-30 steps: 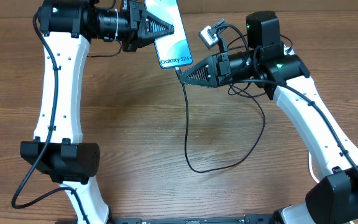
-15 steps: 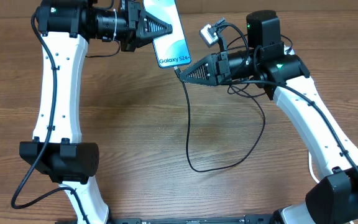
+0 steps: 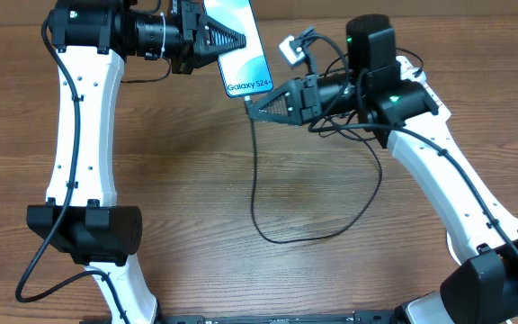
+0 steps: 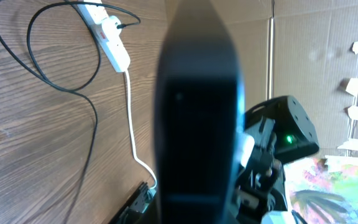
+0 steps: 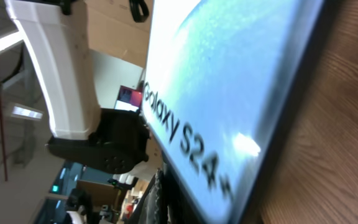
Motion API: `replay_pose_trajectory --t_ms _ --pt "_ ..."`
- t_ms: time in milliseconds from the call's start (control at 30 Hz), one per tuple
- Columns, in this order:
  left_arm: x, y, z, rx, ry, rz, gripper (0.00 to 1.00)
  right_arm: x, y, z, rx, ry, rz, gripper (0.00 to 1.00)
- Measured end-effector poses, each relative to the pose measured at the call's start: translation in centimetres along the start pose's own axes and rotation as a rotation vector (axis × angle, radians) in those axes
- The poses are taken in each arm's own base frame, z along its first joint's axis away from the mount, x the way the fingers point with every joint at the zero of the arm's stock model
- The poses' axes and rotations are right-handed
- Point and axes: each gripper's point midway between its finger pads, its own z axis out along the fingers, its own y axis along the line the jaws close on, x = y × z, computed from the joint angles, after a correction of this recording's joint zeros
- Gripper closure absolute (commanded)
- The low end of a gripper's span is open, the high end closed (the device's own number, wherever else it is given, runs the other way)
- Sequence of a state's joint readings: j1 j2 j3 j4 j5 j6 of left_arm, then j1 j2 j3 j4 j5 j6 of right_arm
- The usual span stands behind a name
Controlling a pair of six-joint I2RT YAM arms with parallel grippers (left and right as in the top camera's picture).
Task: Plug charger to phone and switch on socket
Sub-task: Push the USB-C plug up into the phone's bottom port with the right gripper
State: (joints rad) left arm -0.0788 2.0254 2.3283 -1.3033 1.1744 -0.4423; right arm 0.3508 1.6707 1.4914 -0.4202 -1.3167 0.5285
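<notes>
My left gripper point(image 3: 234, 40) is shut on the phone point(image 3: 244, 54) and holds it up off the table at the back, with the "Galaxy S24+" screen facing up. My right gripper point(image 3: 255, 107) is shut on the charger's connector end, right at the phone's lower edge. The connector tip itself is visible. The charger's black cable point(image 3: 253, 171) hangs down and loops over the table. In the right wrist view the phone screen point(image 5: 229, 81) fills the middle of the frame. In the left wrist view the phone's dark back point(image 4: 197, 124) blocks the middle, and the socket point(image 4: 112, 38) lies on the table with the black cable point(image 4: 93, 118) plugged in.
The socket's thick white cord point(image 4: 132, 124) runs toward the table edge. A cardboard wall point(image 4: 303, 43) stands behind the table. Both arm bases point(image 3: 84, 229) sit near the front edge. The cable loop point(image 3: 281, 241) lies on the middle of the wooden table.
My right gripper has moved left with the cable end, staying under the phone's lower edge. The phone has shifted slightly left and up in my left gripper. The cable loop has followed leftward.
</notes>
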Motion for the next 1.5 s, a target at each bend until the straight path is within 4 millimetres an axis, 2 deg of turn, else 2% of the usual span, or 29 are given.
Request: replay_pose_trajectory --t_ms 500,800,1167,1500 --pt "0.0 0.1 0.0 -0.001 -0.001 -0.001 0.96 -0.3 -0.3 0.0 0.019 -0.014 0.018 0.96" --pt "-0.4 0.5 -1.5 0.009 -0.020 -0.041 0.96 -1.0 -0.8 -1.5 0.029 -0.048 0.024 0.96" --pt "-0.5 0.6 -1.7 0.009 -0.024 -0.043 0.96 0.4 0.6 0.3 -0.028 0.024 0.017 0.96" --pt "-0.5 0.6 -1.7 0.010 -0.024 -0.043 0.96 0.5 0.7 0.3 -0.035 0.028 0.015 0.96"
